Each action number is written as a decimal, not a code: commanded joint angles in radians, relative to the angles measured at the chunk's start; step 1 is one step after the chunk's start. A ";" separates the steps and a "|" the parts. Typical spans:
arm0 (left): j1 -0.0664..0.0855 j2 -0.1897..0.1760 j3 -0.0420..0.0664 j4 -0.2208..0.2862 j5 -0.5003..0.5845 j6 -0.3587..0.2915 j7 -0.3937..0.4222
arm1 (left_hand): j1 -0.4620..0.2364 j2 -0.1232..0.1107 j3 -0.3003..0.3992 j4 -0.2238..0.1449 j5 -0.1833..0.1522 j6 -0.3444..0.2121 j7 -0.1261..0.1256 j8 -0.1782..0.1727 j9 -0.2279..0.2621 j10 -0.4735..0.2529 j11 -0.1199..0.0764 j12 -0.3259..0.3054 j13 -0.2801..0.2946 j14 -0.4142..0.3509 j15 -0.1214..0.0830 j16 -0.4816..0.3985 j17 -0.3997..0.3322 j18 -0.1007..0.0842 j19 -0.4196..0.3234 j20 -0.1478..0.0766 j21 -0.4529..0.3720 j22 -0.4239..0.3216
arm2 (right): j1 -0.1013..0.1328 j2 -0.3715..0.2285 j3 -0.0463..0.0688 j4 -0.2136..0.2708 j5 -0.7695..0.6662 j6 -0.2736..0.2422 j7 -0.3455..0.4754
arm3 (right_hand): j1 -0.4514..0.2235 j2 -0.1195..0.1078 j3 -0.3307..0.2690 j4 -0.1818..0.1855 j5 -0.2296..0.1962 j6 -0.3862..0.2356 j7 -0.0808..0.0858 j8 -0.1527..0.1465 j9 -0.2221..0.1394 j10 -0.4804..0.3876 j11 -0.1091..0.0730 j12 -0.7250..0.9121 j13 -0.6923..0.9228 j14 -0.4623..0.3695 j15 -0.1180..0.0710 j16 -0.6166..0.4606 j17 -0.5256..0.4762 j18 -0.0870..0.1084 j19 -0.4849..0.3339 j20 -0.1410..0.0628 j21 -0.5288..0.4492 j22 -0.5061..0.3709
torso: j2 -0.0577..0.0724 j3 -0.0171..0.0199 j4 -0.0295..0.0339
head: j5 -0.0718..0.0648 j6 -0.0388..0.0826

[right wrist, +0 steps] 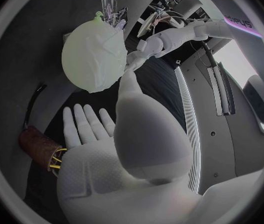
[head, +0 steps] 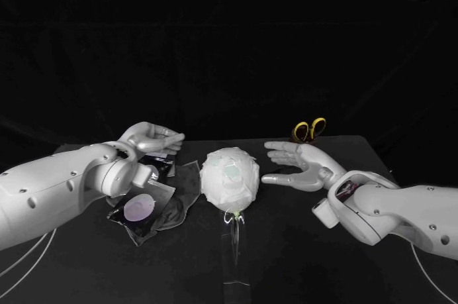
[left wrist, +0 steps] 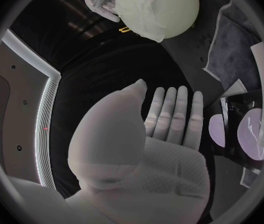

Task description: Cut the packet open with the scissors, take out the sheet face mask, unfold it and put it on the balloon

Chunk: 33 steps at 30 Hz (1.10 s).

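The mask [head: 218, 185] drapes the balloon [head: 232, 174] at mid-table, so we judge the task about done. We hold our left hand [head: 151, 138] and right hand [head: 298, 166] empty, the left part open, the right with fingers extended, either side, clear of it. The packet [head: 143, 208] lies under our left arm; the scissors [head: 308, 130] stand behind our right hand.
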 commanded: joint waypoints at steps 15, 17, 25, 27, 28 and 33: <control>-0.094 -0.203 -0.037 0.303 0.042 -0.066 0.039 | -0.010 -0.037 -0.068 0.004 0.008 0.032 -0.051 0.019 -0.001 0.201 -0.090 0.141 0.055 0.397 -0.130 0.593 0.370 0.056 0.371 -0.161 0.412 0.226 | -0.046 -0.053 -0.027 0.022 0.010 -0.005 -0.106 | 0.055 0.104 0.013 0.003 -0.003 0.473 -0.007 0.148 0.066 0.714 -0.193 0.182 0.072 0.770 -0.232 0.386 0.204 0.083 0.602 -0.156 0.290 0.129 | -0.003 -0.0002 0.0012 | -0.035 -0.034; -0.098 -0.205 -0.040 0.310 0.035 -0.065 0.034 | -0.011 -0.041 -0.084 0.002 0.003 0.031 -0.064 0.027 0.002 0.213 -0.088 0.179 0.079 0.414 -0.141 0.712 0.480 0.054 0.376 -0.171 0.461 0.258 | -0.051 -0.048 -0.027 0.022 0.005 -0.016 -0.116 | 0.048 0.099 0.002 0.002 -0.003 0.492 -0.021 0.144 0.063 0.771 -0.212 0.220 0.107 0.830 -0.253 0.462 0.252 0.082 0.649 -0.178 0.328 0.149 | -0.001 0.0009 0.0022 | -0.039 -0.034; -0.112 -0.204 -0.055 0.334 0.016 -0.065 0.017 | -0.013 -0.010 -0.178 0.008 0.000 0.003 -0.071 0.080 0.021 0.110 -0.102 0.510 0.327 0.469 -0.146 1.134 0.959 0.012 0.405 -0.182 0.877 0.686 | -0.071 -0.010 -0.028 0.020 -0.004 -0.104 -0.134 | 0.035 0.099 -0.045 -0.004 -0.004 0.529 -0.034 0.090 0.042 0.830 -0.225 0.965 0.930 0.910 -0.274 1.181 1.036 0.060 0.708 -0.216 0.603 0.389 | 0.003 0.0019 0.0017 | -0.055 -0.041; -0.113 -0.203 -0.056 0.339 0.013 -0.064 0.014 | -0.014 -0.007 -0.191 0.009 0.001 -0.001 -0.068 0.086 0.022 0.098 -0.108 0.562 0.364 0.490 -0.145 1.172 1.013 0.004 0.422 -0.181 0.930 0.752 | -0.073 0.000 -0.028 0.021 -0.004 -0.124 -0.127 | 0.036 0.107 -0.053 -0.006 -0.005 0.534 -0.031 0.081 0.041 0.830 -0.221 1.098 1.085 0.922 -0.269 1.253 1.134 0.048 0.724 -0.213 0.709 0.495 | 0.002 0.0027 0.0006 | -0.058 -0.046; -0.114 -0.202 -0.056 0.341 0.011 -0.064 0.013 | -0.009 0.010 -0.217 0.009 0.005 -0.012 -0.069 0.102 0.025 0.041 -0.107 0.675 0.449 0.501 -0.145 1.205 1.053 0.000 0.417 -0.179 0.992 0.815 | -0.074 0.003 -0.028 0.022 -0.004 -0.129 -0.125 | 0.037 0.108 -0.058 -0.007 -0.005 0.535 -0.030 0.078 0.040 0.844 -0.222 1.156 1.150 0.933 -0.266 1.280 1.177 0.044 0.729 -0.212 0.747 0.535 | 0.003 0.0026 0.0005 | -0.058 -0.046; -0.115 -0.194 -0.057 0.348 -0.002 -0.060 0.005 | 0.004 0.023 -0.248 0.010 0.003 -0.027 -0.065 0.115 0.025 0.002 -0.107 0.774 0.516 0.523 -0.141 1.243 1.109 -0.010 0.432 -0.174 1.060 0.898 | -0.078 0.024 -0.028 0.024 -0.009 -0.146 -0.114 | 0.042 0.107 -0.076 -0.012 -0.002 0.537 -0.024 0.067 0.040 0.893 -0.214 1.308 1.324 0.961 -0.260 1.342 1.290 0.033 0.742 -0.205 0.855 0.648 | 0.002 0.0020 0.0007 | -0.064 -0.053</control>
